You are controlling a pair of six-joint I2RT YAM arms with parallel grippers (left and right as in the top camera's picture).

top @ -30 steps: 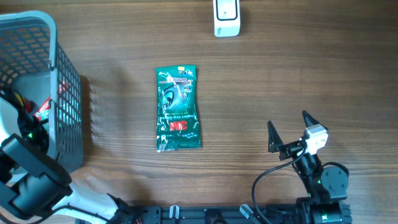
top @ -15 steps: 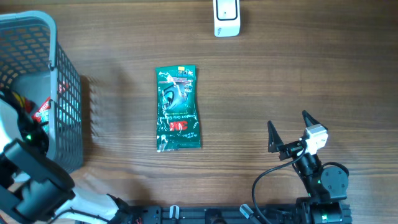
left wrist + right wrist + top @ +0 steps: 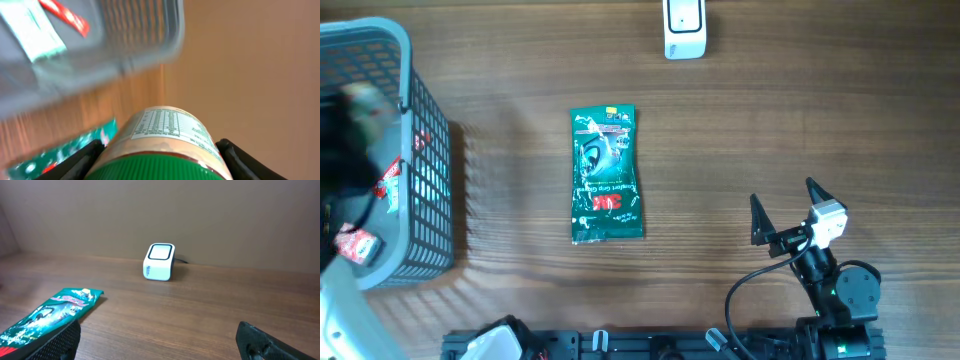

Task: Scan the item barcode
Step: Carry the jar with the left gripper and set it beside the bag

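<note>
the left pincer (image 3: 160,162) pinches a green-lidded jar (image 3: 162,127), well left of the green packet (image 3: 606,175) on the desk (image 3: 770,110). the right pincer (image 3: 783,195) stands spread, right of that packet.

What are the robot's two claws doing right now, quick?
Left gripper: closed on a green-lidded jar.
Right gripper: open, holding nothing.

jar (image 3: 162,132): green lid, pale label with a printed table, lid toward the camera, clamped between the fingers of the left gripper (image 3: 161,162). scanner (image 3: 684,28): white box, window facing up, standing at the far edge of the table (image 3: 770,120).
</note>
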